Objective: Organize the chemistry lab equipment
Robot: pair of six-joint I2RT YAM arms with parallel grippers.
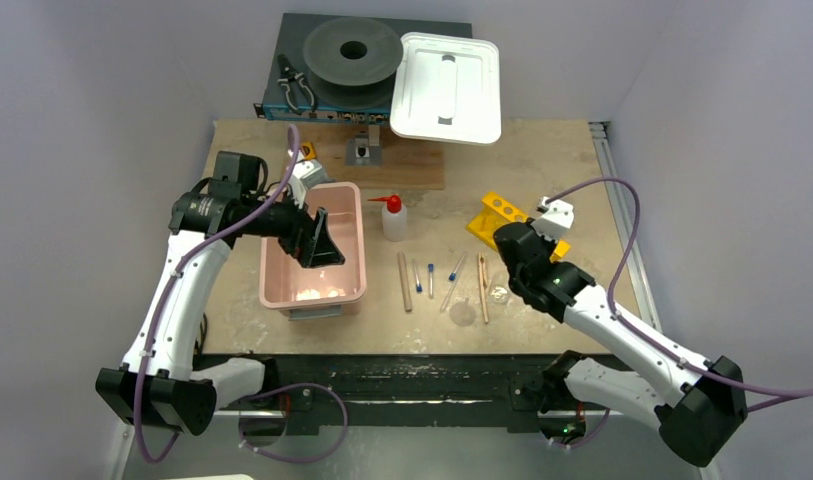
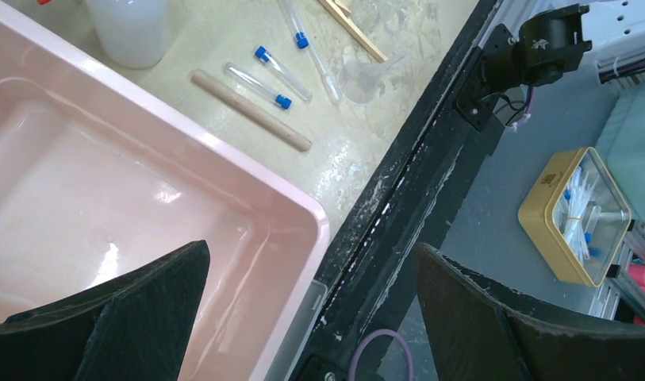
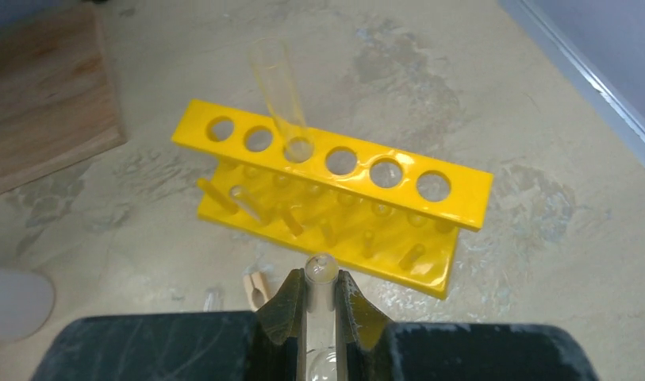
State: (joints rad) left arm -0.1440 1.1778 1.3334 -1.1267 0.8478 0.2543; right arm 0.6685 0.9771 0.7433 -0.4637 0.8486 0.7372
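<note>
The table point(image 1: 542, 160) carries a pink bin point(image 1: 282, 285) at its left. The left gripper point(image 2: 309, 262) hovers over the bin's right side, its fingers point(image 2: 144, 317) spread wide and holding nothing. On the right lies the yellow holed rack point(image 3: 462, 186), with one clear tube point(image 3: 275, 87) standing tilted in its third hole. Just short of the rack, the right gripper point(image 3: 319, 279) is pinched narrow around another clear tube point(image 3: 320, 268), whose rounded end points at the rack. Between bin and rack sit the white squeeze bottle point(image 1: 394, 222), two wooden sticks point(image 1: 404, 282), three blue-capped tubes point(image 1: 431, 280), the clear round dish point(image 1: 463, 313) and the tiny glass point(image 1: 499, 294).
</note>
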